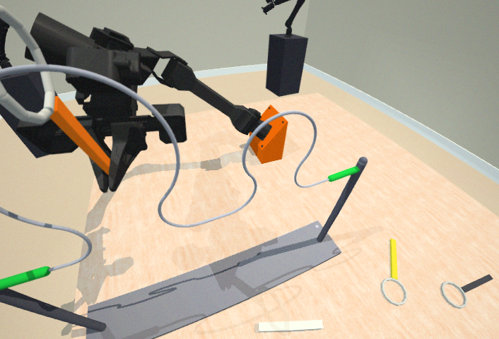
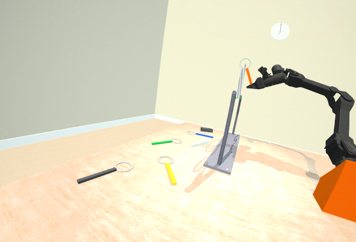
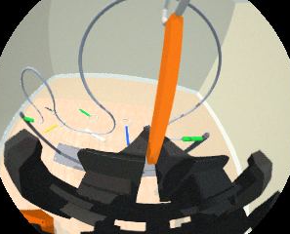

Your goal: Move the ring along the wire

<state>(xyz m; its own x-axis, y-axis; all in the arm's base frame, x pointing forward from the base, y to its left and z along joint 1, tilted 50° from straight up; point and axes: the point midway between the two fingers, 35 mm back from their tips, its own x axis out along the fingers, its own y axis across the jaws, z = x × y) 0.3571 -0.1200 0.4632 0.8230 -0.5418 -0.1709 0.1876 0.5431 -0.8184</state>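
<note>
End effector (image 1: 107, 186) clamped on the orange handle (image 1: 80, 133), mid-carry; ring (image 1: 8, 63) above it next follows the grey wire (image 1: 166, 131) without touching, I'd say.

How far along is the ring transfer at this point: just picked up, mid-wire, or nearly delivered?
Mid-wire. Done: the claw is shut on the orange handle, and the ring is off its post, up on the wire's tall grey loop. In hand: carrying the ring along that loop with the wire through it. Left: reach a green end, hang the ring there, release, back away. Which green end it started from cannot be told.
</note>
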